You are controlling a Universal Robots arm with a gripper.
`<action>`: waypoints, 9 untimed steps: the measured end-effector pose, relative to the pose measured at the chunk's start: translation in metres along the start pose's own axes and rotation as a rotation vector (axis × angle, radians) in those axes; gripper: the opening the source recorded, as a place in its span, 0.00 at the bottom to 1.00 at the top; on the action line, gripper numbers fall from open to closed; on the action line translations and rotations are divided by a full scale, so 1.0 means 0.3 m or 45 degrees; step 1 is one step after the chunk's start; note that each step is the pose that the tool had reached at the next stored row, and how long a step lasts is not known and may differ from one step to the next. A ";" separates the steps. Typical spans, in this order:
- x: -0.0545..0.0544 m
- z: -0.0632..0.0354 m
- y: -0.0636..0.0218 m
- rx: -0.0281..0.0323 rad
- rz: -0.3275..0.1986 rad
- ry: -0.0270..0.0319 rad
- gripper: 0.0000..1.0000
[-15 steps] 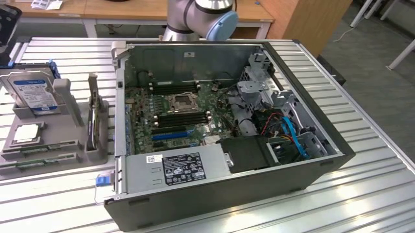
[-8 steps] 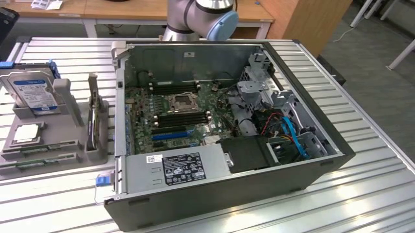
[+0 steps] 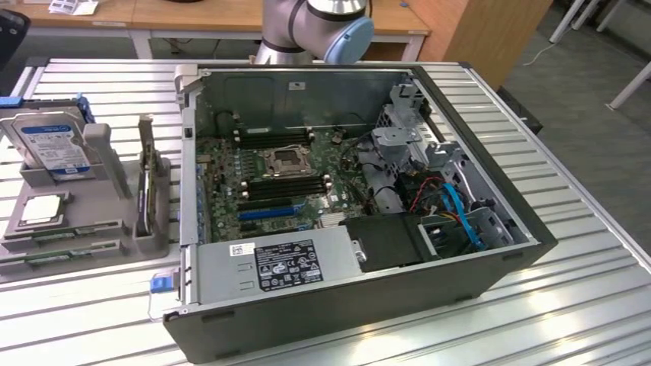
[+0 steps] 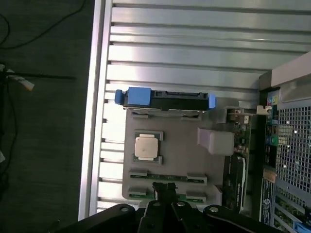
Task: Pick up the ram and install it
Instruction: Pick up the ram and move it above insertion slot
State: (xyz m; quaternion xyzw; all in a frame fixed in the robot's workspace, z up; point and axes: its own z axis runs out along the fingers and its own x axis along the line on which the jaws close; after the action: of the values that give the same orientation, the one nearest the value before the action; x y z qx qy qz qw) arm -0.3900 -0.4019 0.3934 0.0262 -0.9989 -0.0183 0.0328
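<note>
While in gray holder (image 4: pixel 184 150), ram (image 4: pixel 167 177).

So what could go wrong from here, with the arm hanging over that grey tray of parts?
The gripper is shut over the ram; coming down like that, it might press on the stick rather than straddle it. A second stick lies right beside it in the grey holder, so a slightly off approach could nudge or catch the wrong one.

Ram (image 4: pixel 182 178) open from above, hard drive (image 4: pixel 165 99) nearby
</note>
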 end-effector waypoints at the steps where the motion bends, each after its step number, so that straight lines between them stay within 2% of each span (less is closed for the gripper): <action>1: 0.000 0.000 0.000 0.0016 -0.024 0.0010 0.11; 9: 0.000 0.000 0.000 0.0136 -0.209 0.0081 0.11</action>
State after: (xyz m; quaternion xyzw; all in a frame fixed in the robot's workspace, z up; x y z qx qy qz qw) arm -0.3901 -0.4019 0.3934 0.1082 -0.9934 -0.0155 0.0343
